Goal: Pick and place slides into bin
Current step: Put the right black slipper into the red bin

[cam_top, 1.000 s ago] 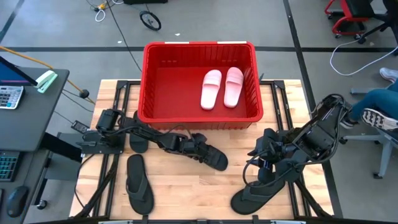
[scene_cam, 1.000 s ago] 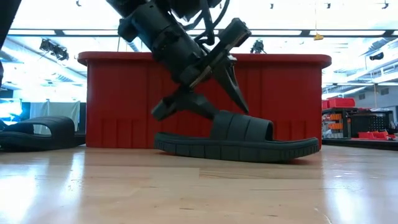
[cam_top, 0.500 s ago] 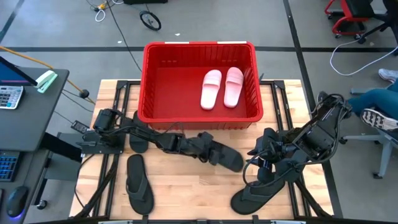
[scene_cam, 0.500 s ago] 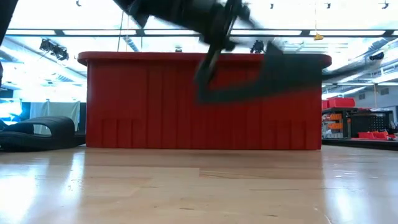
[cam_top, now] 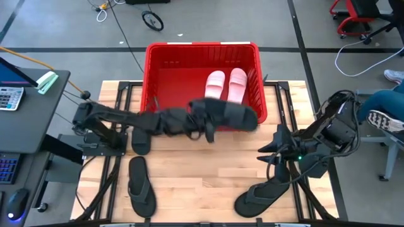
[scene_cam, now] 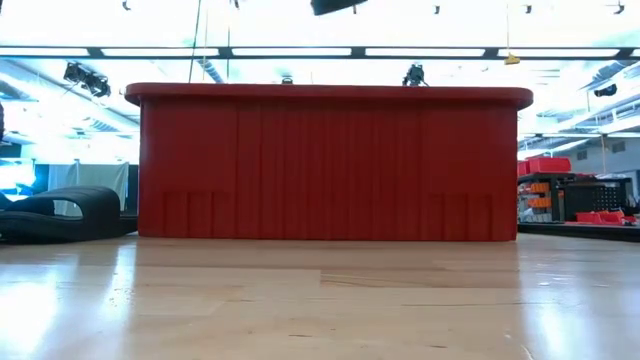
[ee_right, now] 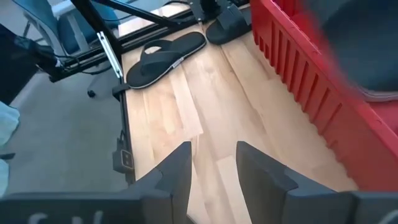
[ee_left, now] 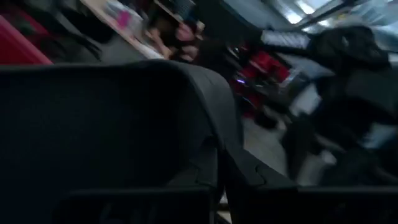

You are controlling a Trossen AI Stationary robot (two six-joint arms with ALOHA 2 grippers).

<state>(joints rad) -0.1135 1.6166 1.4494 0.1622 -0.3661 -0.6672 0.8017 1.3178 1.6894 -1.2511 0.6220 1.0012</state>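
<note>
Two pink slides (cam_top: 225,89) lay inside the red bin (cam_top: 165,88) as the left gripper (cam_top: 203,121), clenched on a black slide (cam_top: 228,113), held it above the bin's near rim. The right gripper (cam_top: 273,145), fingers apart, hovered over the tabletop (cam_top: 196,183) near a black flip-flop (cam_top: 257,197).
</note>
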